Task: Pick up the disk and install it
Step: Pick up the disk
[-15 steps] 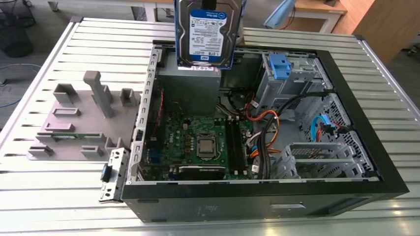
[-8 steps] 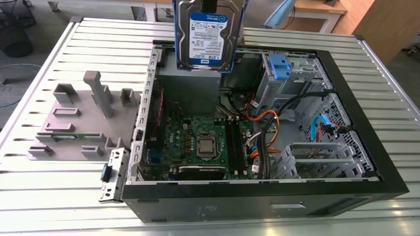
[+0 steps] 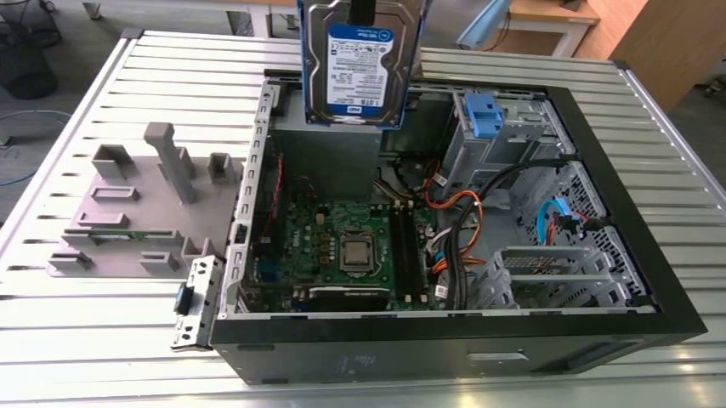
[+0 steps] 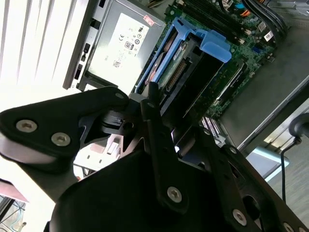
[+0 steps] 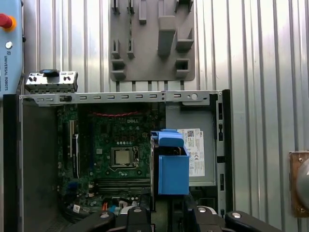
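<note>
**A:** Left side of the bench [image 3: 91,340]?

**B:** A grey parts rack [image 3: 148,204] sits near the edge at the exterior view's left.

**A:** And the disk [image 3: 360,64]?

**B:** It hangs upright above the open computer case [image 3: 454,340], near the power supply [image 4: 125,38]. The jaws of the gripper [image 4: 140,104] are clamped on its upper end.

**A:** Hazards?

**B:** In my judgement, a hold on one end could let it swing or slip. A tilted descent could snag the cables [image 3: 454,212] or jam at the blue latch [image 3: 482,115] further right.
</note>
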